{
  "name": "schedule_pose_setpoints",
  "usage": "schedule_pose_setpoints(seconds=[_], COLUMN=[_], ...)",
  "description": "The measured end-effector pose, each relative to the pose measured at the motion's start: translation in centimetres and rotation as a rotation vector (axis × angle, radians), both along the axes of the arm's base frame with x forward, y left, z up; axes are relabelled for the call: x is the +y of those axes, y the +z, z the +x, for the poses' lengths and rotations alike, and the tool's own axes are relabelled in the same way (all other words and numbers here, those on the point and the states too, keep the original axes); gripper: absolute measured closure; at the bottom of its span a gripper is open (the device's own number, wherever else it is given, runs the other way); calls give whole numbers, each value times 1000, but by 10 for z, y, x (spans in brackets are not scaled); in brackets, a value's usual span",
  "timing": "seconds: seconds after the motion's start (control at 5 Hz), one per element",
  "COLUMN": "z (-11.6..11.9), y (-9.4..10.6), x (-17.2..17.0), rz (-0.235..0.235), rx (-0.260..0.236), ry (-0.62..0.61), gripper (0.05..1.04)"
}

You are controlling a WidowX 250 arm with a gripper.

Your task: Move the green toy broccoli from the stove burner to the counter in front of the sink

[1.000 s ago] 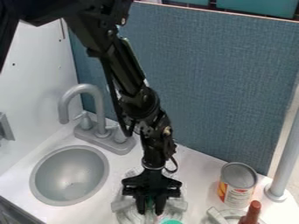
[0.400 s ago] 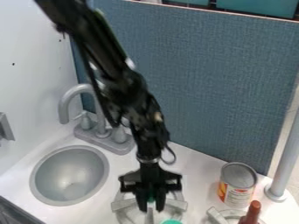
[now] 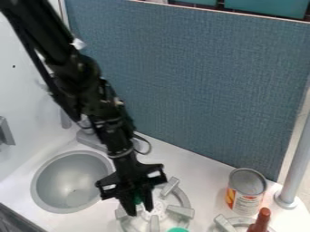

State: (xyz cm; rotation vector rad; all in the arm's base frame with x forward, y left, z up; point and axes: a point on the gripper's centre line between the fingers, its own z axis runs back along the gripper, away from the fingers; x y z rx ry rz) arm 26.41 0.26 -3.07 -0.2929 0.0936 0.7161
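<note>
Jaws of the gripper (image 3: pixel 140 211) point down at the 9 o'clock part of the burner (image 3: pixel 157 207); it is not possible to say if they are spread, pressed together or pinching. Between them appears a green patch (image 3: pixel 138 198), and whether it is a held piece or a part of the jaws is not clear.

Taking the burner's middle as the clock's centre, the green thing (image 3: pixel 177 230) lies near 5 o'clock. The sink (image 3: pixel 71 181) is between 9 and 10. Between 2 and 3 stands the can (image 3: pixel 246 192), upright on the table (image 3: pixel 203 174), and between 3 and 4 is the brown thing (image 3: pixel 260 221), beside the second burner (image 3: pixel 224 224).

The most probable trouble is at the grate arms, because they are raised and near the jaws. If the jaws come too low or go sideways, they may catch on one and turn the burner. If the patch is a held piece, such a knock could make it slip. A move toward 5 o'clock could push the green thing; a wide, low swing toward 3 could topple the can.
</note>
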Motion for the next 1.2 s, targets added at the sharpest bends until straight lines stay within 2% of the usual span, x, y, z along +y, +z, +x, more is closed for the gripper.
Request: schedule_pose_setpoints(seconds=[0.2,0.4,0.6,0.8,1.0,1.2], z=[-28,-42,-58,-57,-50,-43], y=[-26,-42,-62,-68,-72,-71], x=[16,36,53,55,57,56], rz=[-255,-398,-566,-594,-637,-648], rx=[203,295,435,492,486,434], ry=[165,335,476,450,420,390], gripper=[724,725,725,725,725,669])
